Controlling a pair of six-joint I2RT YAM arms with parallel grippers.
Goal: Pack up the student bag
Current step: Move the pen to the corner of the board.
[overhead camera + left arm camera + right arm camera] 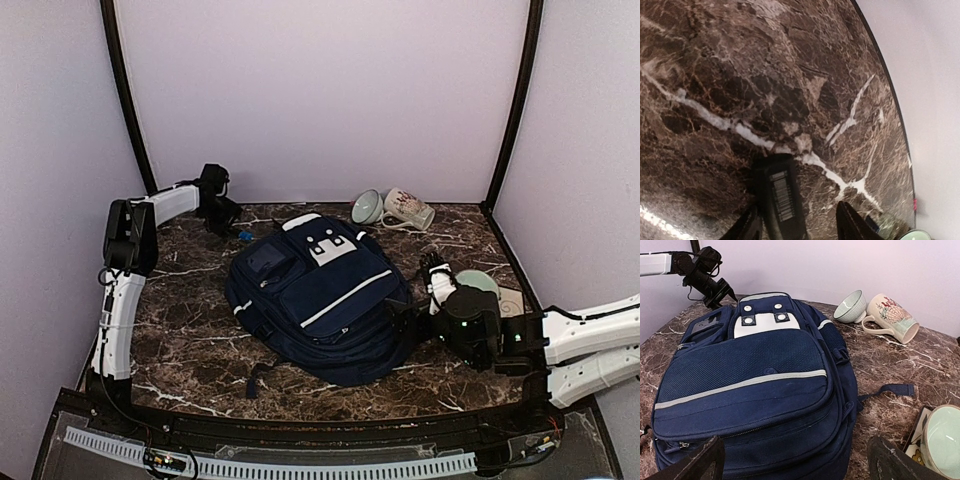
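The navy student bag [320, 295] lies flat mid-table, its white patch toward the back. In the right wrist view the bag [755, 385] fills the left and middle of the frame, its front pockets zipped. My right gripper [795, 467] is open wide at the bag's lower right corner, one finger on each side; from above it [412, 322] sits at the bag's right edge. My left gripper [225, 220] is at the back left, open. In its wrist view a black flat object with a barcode label [780, 195] lies on the table between the fingers [852, 225], close to the left one.
A pale bowl on its side [367, 207] and a patterned mug on its side [408, 209] lie at the back. A green bowl [478, 283] rests on a card or book [512, 300] right of the bag. A small blue item [243, 236] lies near the left gripper.
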